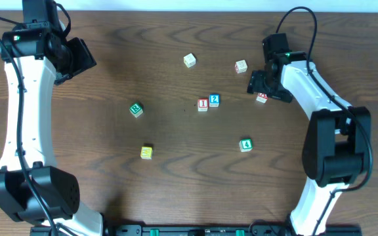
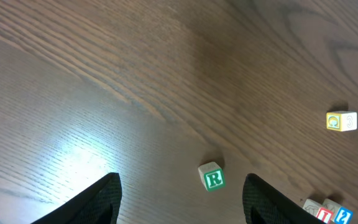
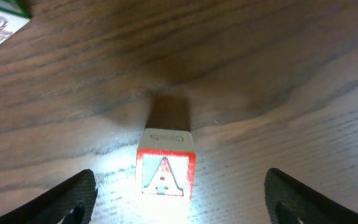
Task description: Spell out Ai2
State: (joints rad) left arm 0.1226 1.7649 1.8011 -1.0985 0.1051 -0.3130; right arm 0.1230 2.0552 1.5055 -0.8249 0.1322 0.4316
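Noting I cube [image 1: 203, 103] and 2 cube [image 1: 214, 100] side by side on the bench [image 1: 176, 177]: we judge two letters placed. A cube [image 3: 165, 171] sits apart, unlifted, between right fingers [image 3: 67, 199], spread and not gripping it. Left fingers [image 2: 92, 202] spread, empty. Remaining: moving A beside I.

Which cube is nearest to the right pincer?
The A cube: it sits between the fingers of the right pincer, while the I cube stands apart, beside the 2 cube.

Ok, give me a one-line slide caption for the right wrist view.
Open right hand straddles the red-framed A cube on the wooden table, not touching it.
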